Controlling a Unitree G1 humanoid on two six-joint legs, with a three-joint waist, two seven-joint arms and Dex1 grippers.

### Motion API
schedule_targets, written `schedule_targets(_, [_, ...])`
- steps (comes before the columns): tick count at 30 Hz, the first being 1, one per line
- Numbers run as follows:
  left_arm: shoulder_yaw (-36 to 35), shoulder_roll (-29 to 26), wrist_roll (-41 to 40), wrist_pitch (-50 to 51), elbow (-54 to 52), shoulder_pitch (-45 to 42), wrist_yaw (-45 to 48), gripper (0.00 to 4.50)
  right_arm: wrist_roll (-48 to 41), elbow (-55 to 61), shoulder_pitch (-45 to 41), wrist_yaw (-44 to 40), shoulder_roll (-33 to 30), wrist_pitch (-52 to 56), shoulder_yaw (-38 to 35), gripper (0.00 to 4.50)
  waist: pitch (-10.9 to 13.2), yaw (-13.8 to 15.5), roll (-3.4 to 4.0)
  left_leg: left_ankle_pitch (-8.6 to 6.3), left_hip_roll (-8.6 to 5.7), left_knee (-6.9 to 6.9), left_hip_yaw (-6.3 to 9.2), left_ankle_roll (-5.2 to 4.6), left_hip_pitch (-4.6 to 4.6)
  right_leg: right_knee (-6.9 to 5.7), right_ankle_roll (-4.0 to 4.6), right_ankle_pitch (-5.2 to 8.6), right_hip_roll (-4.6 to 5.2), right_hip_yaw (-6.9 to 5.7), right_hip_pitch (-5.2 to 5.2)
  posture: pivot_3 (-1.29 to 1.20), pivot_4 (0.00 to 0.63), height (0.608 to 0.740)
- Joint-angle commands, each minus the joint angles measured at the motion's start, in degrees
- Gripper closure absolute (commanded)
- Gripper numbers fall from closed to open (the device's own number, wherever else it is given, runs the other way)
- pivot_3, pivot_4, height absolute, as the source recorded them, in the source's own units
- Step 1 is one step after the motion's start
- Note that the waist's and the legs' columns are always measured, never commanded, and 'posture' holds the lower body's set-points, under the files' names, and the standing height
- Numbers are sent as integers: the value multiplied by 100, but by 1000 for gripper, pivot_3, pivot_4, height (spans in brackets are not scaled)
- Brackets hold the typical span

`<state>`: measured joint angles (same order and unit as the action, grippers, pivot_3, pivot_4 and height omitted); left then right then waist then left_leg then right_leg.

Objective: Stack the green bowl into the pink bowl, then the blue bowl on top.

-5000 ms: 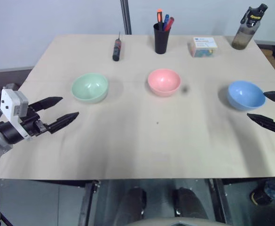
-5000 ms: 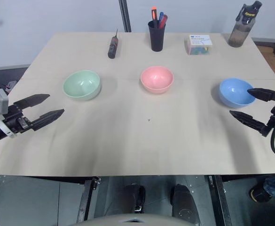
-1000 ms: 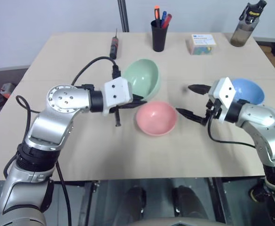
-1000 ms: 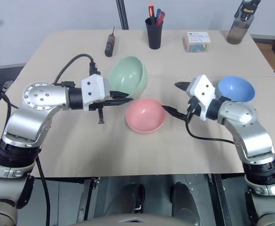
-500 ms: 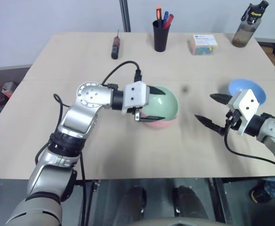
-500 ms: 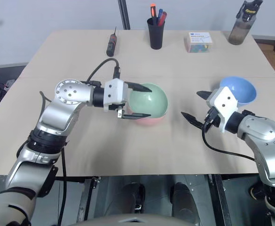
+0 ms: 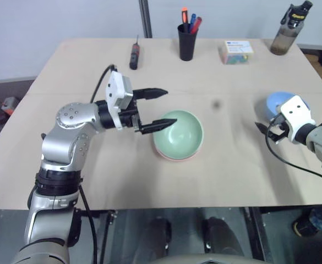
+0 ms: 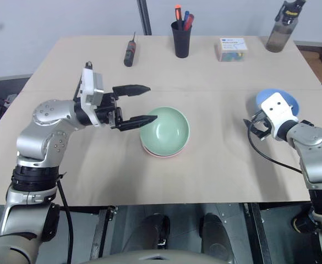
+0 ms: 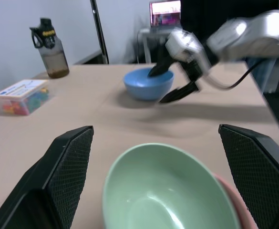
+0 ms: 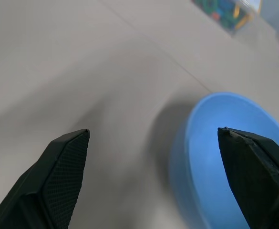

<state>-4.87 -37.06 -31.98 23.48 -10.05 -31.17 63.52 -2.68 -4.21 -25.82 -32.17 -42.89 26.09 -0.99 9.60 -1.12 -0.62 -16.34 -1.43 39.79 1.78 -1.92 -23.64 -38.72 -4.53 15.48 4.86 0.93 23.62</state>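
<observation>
- Left gripper (image 7: 159, 108): two slim black tapered fingers spread wide, holding nothing, reaching sideways over the far-left rim of the green bowl; inner pads finely cross-hatched in the left wrist view.
- Right gripper (image 8: 254, 124): black fingers wide apart and empty, just beside the blue bowl on its near-left side, not touching it in the right wrist view; same meshed pad texture.
- Green bowl (image 7: 178, 132): round, pale mint, smooth matte plastic, nested upright inside the pink bowl near the middle of the table.
- Pink bowl (image 7: 174, 158): salmon, round, only a thin crescent of rim peeking out below the green one; a sliver also seen in the left wrist view (image 9: 233, 200).
- Blue bowl (image 8: 290, 100): round, sky-blue, plain matte, standing upright by itself toward the right edge of the table, well apart from the stacked pair.
- Table (image 7: 122, 170): flat, pale beige, matte top with a faint seam running across.
- Along the far edge: dark screwdriver (image 7: 134, 55) lying flat, black cylindrical pen cup (image 7: 187, 42) with coloured pens, small clear rectangular box (image 7: 237, 53) with a white label, smoky translucent bottle (image 7: 287, 34) with a black cap.
</observation>
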Motion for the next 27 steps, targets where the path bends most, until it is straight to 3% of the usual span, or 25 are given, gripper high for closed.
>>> schedule_targets(1, [-297, -98, 39, -182, -515, 253, -313, 9, 248, -897, -488, 46, 38, -413, 90, 257, 0, 10, 0, 0, 0, 1, 2, 0, -1, 1, 0, 0, 0, -2, -1, 0, 150, 740])
schedule_targets(3, [-400, -218, -73, -98, -737, 486, -310, 0, 296, -1269, -653, 5, 80, -504, 135, 696, 0, 21, 0, 0, 0, 1, 1, 0, -3, 1, 0, 0, 0, -1, 0, 0, 150, 740])
schedule_targets(8, [-636, -373, -393, 155, -1093, 841, -447, 0, 302, -1516, -832, -92, 143, -555, 154, 2869, 0, 15, 0, 0, 3, 0, 3, 0, -4, 5, 0, 0, -1, -2, 0, 0, 150, 740])
schedule_targets(12, [-726, -418, -711, 410, -1231, 969, -495, 0, 365, -1411, -865, -116, 135, -579, 161, 4342, -1, 12, 1, 0, 3, 0, 2, 0, -3, 3, 0, 0, -1, -2, 0, 0, 150, 740])
schedule_targets(15, [-774, -432, -888, 505, -1261, 1017, -504, 0, 141, -843, -800, -482, 131, -728, 131, 4430, 0, 13, 2, 0, 3, 0, 3, 0, -3, 2, 0, 0, -1, -2, 1, 0, 150, 740])
schedule_targets(20, [-811, -482, -924, 449, -1137, 1119, -495, 0, -1059, 1204, -613, -1636, 332, -344, 245, 4430, 0, -37, 3, -1, 10, 0, 2, 0, -3, -1, 0, 0, -5, 0, 4, 0, 150, 740])
schedule_targets(23, [-786, -473, -816, 344, -1006, 1159, -522, 0, -1578, 2198, -795, -1788, 661, 331, 608, 4430, -1, -44, 2, -1, 11, 0, 5, 0, -2, -1, 0, 0, -5, -2, 2, 0, 150, 740])
schedule_targets(27, [-779, -444, -798, 342, -901, 1083, -611, 0, -1706, 2596, -1061, -1845, 1044, 725, 1213, 4430, -1, -5, 1, -1, 4, 3, 11, 0, -3, -1, 0, 0, 1, -7, 0, 0, 150, 740])
